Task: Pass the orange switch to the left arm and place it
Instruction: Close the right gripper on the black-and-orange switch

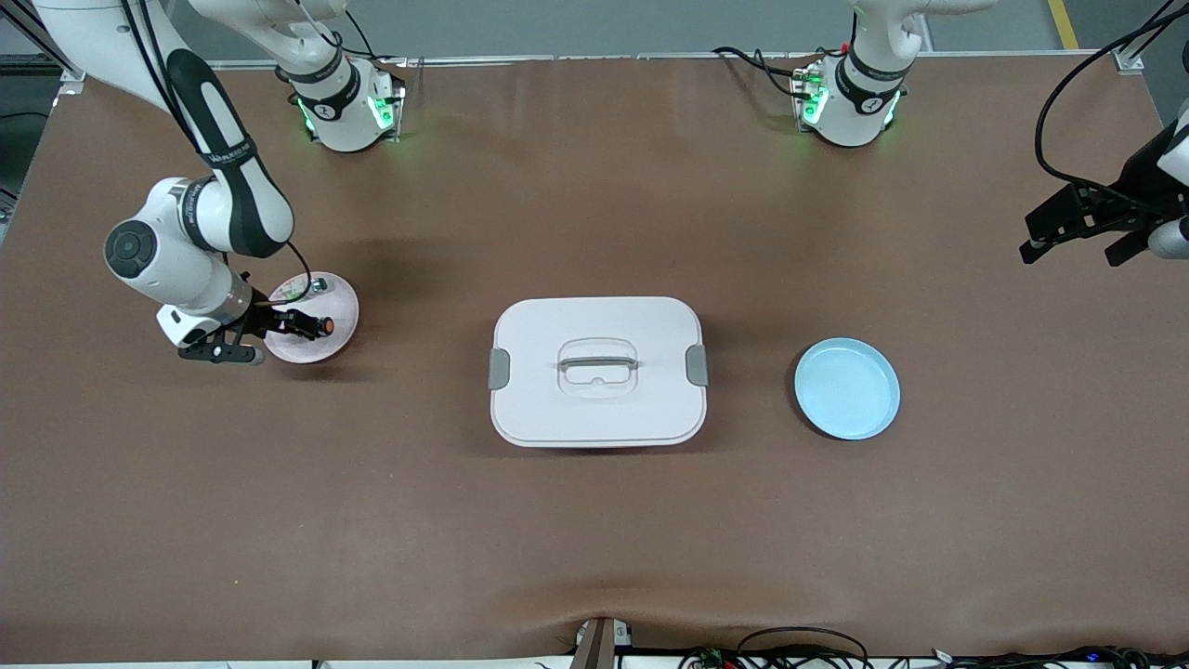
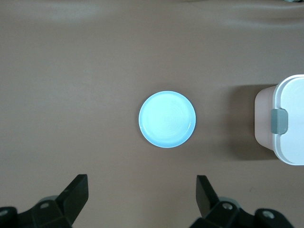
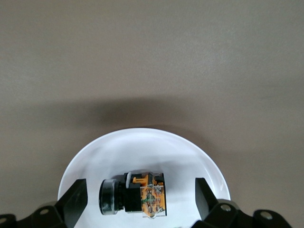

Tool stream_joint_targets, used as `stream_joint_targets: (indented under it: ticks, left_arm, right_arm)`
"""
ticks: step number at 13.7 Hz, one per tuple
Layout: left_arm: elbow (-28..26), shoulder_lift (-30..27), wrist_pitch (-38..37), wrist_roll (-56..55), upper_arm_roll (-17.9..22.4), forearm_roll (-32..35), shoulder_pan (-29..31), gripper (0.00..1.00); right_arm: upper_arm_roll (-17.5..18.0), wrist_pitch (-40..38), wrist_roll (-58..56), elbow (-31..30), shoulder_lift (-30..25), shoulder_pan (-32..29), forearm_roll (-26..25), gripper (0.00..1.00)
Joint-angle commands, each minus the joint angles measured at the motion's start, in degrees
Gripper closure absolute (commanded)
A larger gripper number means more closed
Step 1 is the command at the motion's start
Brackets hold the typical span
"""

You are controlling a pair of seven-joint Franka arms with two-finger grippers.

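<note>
Two white arms work over a brown tabletop (image 1: 594,539) with a large white lidded plastic box (image 1: 597,371) at its middle. Toward the left arm's end lies a round pale-blue plate (image 1: 846,387); the left gripper (image 1: 1077,237) waits above that end, fingers released. The right gripper (image 3: 137,202) hangs low over a round pink plate (image 1: 334,334), fingers spread either side of the small black orange-capped switch (image 3: 135,194), which lies untouched on the plate. Closing off-centre could flick the switch away. Only the front view shows a silver-green part (image 1: 311,290) on the pink plate.
</note>
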Motion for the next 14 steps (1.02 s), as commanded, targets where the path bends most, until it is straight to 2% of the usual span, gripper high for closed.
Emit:
stream_joint_targets:
  ticks: [1,14]
  left_arm:
    - [1.3,0.5,-1.1,0.9,-0.1,1.1,0.2,0.00]
    - [1.5,0.5,-1.1,1.2,-0.1,1.1,0.1,0.00]
  right_arm:
    - [-0.1,0.7,-0.5,-0.5,0.7,0.3,0.9,0.00]
    - [0.2,0.1,-0.5,-0.9,2.7,1.0,2.2,0.00]
